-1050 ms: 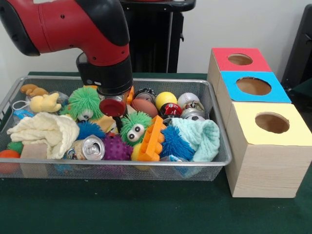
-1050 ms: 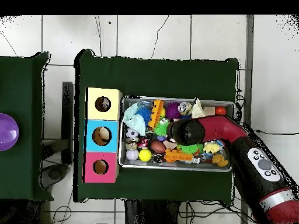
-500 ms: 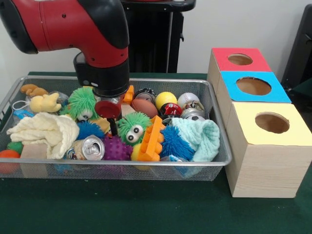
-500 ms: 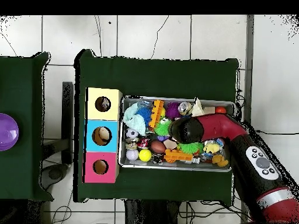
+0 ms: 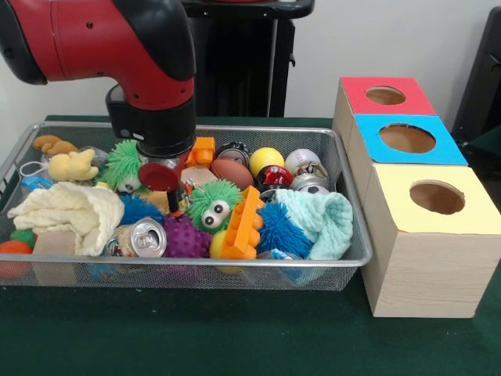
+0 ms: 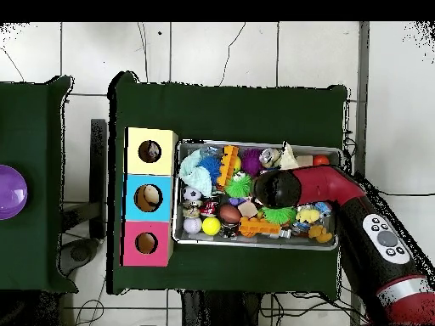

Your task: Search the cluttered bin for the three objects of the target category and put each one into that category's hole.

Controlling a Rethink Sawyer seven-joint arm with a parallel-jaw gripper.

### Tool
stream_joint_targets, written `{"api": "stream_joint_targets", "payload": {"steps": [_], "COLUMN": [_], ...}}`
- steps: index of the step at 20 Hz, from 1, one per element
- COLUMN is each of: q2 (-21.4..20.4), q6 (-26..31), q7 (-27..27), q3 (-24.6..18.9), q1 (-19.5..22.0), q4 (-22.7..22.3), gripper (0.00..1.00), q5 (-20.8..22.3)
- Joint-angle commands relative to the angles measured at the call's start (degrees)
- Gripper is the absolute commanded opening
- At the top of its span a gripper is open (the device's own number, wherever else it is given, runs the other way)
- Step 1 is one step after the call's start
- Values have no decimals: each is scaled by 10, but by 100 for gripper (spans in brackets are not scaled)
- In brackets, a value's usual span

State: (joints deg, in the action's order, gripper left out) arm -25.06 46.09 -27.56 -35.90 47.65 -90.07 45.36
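Our gripper (image 5: 168,196) has shifted toward the green spiky ball (image 5: 124,164) beside it, probing the wire-mesh bin (image 5: 356,251); we cannot tell its state or the target category. Nothing lifted yet.

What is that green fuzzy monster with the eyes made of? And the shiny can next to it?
The green monster looks like soft, stretchy rubber: it is covered in thin floppy spikes, with hard-looking glossy eyes. The can seems to be thin metal, probably aluminium: its silver top shines and has a pull-tab opening.
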Motion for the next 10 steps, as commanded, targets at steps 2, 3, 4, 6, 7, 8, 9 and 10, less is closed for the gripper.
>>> {"api": "stream_joint_targets", "payload": {"steps": [2, 3, 4, 6, 7, 8, 9, 10], "q2": [-26, -29, -35, -48, -56, -65, -75, -94], "q6": [52, 56, 60, 67, 75, 76, 82, 89], "q7": [58, 60, 55, 41, 43, 31, 33, 32], "q3": [39, 34, 35, 36, 33, 31, 26, 19], "q1": [24, 29, 27, 20, 20, 11, 13, 11], "q4": [20, 14, 11, 0, -3, -14, -21, -34], "gripper": [0, 0, 0, 0, 0, 0, 0, 0], "q5": [26, 17, 14, 7, 0, -5, -14, -25]}}
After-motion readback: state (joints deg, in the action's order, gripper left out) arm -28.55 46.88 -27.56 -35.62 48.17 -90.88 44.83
